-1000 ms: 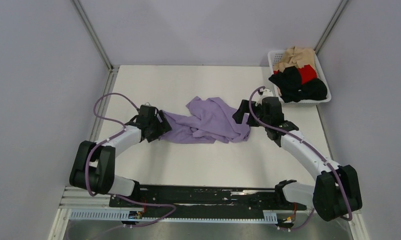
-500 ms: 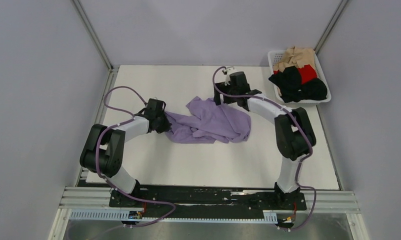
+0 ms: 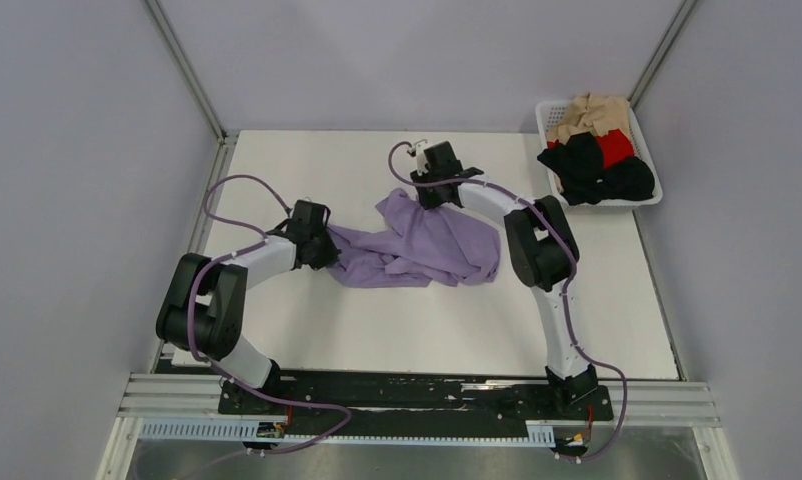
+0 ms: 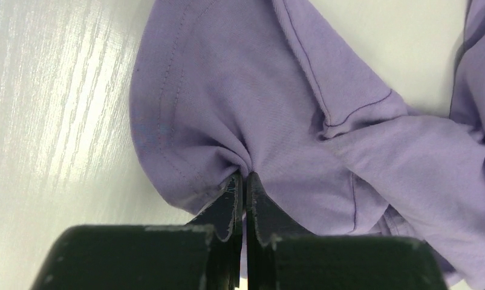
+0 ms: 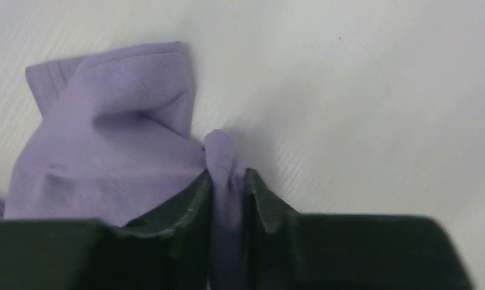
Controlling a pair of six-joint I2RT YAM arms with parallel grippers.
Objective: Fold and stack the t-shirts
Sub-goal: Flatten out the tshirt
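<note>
A lavender t-shirt (image 3: 422,245) lies crumpled in the middle of the white table (image 3: 397,330). My left gripper (image 3: 325,250) is at the shirt's left edge, shut on a pinch of its hem (image 4: 243,172). My right gripper (image 3: 429,197) is at the shirt's far top edge, shut on a bunched fold of the cloth (image 5: 228,175). The shirt (image 4: 276,109) spreads away from the left jaws with a sleeve seam showing. In the right wrist view a corner of the shirt (image 5: 107,139) lies flat to the left of the jaws.
A white mesh basket (image 3: 653,196) at the table's far right holds other t-shirts: tan (image 3: 587,115), black (image 3: 587,165) and red (image 3: 614,147). Metal frame posts stand at the back corners. Purple cables loop from both arms.
The right arm swung from the shirt's right side to its far top edge and closed on the cloth. The left gripper closed on the shirt's left hem and has stayed there.
</note>
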